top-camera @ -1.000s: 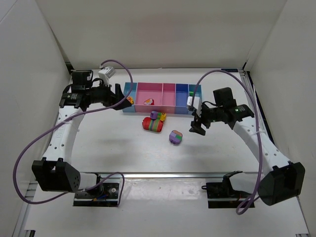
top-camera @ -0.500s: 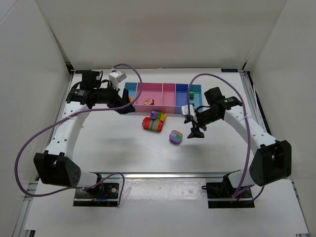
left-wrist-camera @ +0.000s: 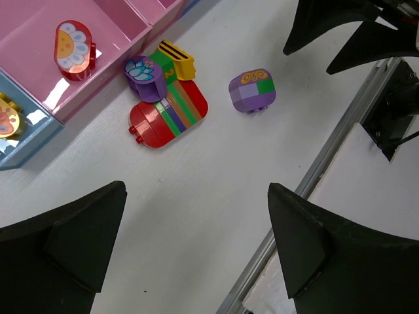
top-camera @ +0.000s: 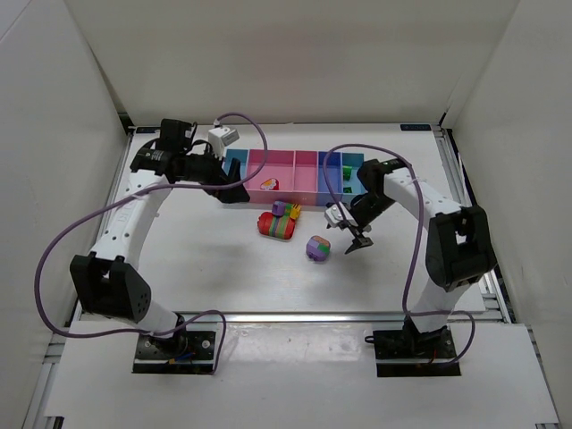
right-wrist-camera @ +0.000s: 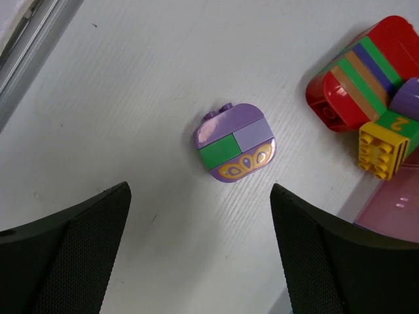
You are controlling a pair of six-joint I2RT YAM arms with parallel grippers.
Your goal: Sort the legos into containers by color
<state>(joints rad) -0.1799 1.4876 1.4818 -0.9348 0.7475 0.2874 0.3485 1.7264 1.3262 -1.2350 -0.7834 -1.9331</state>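
Meanwhile the right arm folds in beside the purple chunk (top-camera: 317,248)

Compared with one second ago, the right arm stands quite differently. Its elbow was far out at the right side and is now drawn in toward the middle. The right claw (top-camera: 350,234) has come a little nearer to the purple chunk and hangs just to the right of it. The left arm has also swung its lower part inward, but the left claw (top-camera: 231,185) keeps almost the same place, over the left end of the containers (top-camera: 295,159). The legos themselves lie where they lay before.

The right claw is wide open, and nothing is between its fingers (right-wrist-camera: 72,235). In its own camera the purple chunk (purple with a green square and a gold butterfly mark) lies on the table (top-camera: 223,259) below the gap, apart from both fingers.

The left claw is also fully open and holds nothing. Under it the wrist camera shows the red striped chunk (left-wrist-camera: 167,114) on the table just in front of the containers. A round purple piece (left-wrist-camera: 145,75) and a yellow brick (left-wrist-camera: 177,60) touch its far side. One red piece with a flower print (left-wrist-camera: 72,49) lies inside the wide pink bin, and an orange piece (left-wrist-camera: 8,114) lies in the light blue bin at the left end.
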